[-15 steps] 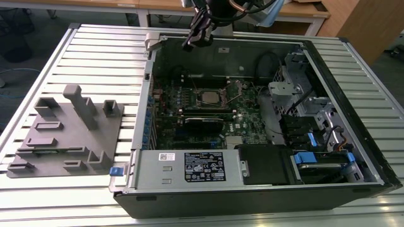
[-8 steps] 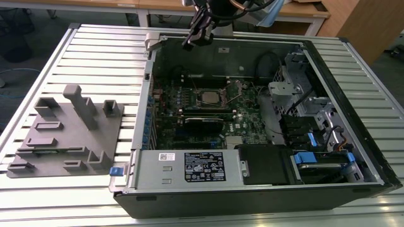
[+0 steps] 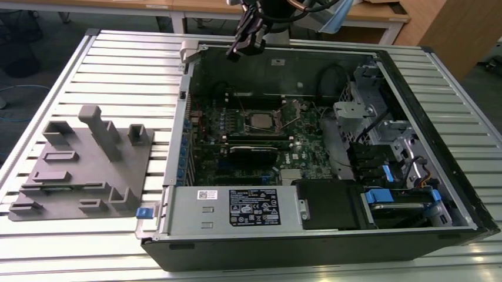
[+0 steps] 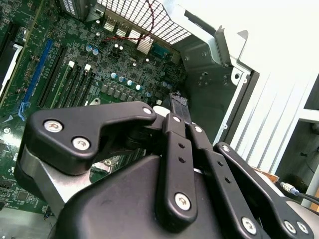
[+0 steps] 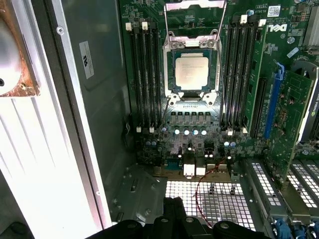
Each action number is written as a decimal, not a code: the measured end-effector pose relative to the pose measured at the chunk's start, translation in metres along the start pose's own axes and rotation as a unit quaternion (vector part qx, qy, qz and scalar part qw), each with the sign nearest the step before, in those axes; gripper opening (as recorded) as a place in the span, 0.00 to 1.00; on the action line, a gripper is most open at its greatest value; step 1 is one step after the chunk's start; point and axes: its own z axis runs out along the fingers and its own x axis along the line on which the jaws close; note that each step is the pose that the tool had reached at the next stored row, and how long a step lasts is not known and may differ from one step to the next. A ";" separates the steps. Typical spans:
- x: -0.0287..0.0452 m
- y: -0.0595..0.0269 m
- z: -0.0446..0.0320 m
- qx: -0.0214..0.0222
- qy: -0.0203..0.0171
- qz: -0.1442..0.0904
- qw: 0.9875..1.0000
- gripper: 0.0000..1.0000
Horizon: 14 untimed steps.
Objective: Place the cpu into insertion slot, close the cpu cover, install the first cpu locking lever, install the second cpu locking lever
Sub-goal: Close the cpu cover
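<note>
- Hovering over the back corner of the open computer case (image 3: 176, 147), the gripper (image 3: 233, 57) hangs above the case wall, well apart from the socket; from there its cameras look down across the whole circuit board (image 5: 144, 10)
- In both wrist views the two fingers (image 4: 172, 144) meet at their tips, pressed together with nothing between them, so the tool is closed and empty
- The chip (image 5: 192, 69) lies flat in the socket (image 5: 168, 64), grey metal top up and square to the shiny rim; in the exterior view it sits near the middle of the board (image 3: 261, 119)
- Judging by that, the chip has been seated, which would explain the empty fingers
- What looks like the cover (image 5: 194, 5) stands tipped up from one edge of the socket, leaving the chip's top bare; closing it does not look done
- Whether the thin wire levers are latched is too fine to tell
- A grey holder block (image 3: 79, 170) rests on the slatted table (image 3: 117, 70) beside the case, on the exterior view's left, well apart from the gripper
</note>
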 end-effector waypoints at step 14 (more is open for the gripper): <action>0.0005 -0.0024 -0.0049 0.000 0.000 0.000 1.000 0.11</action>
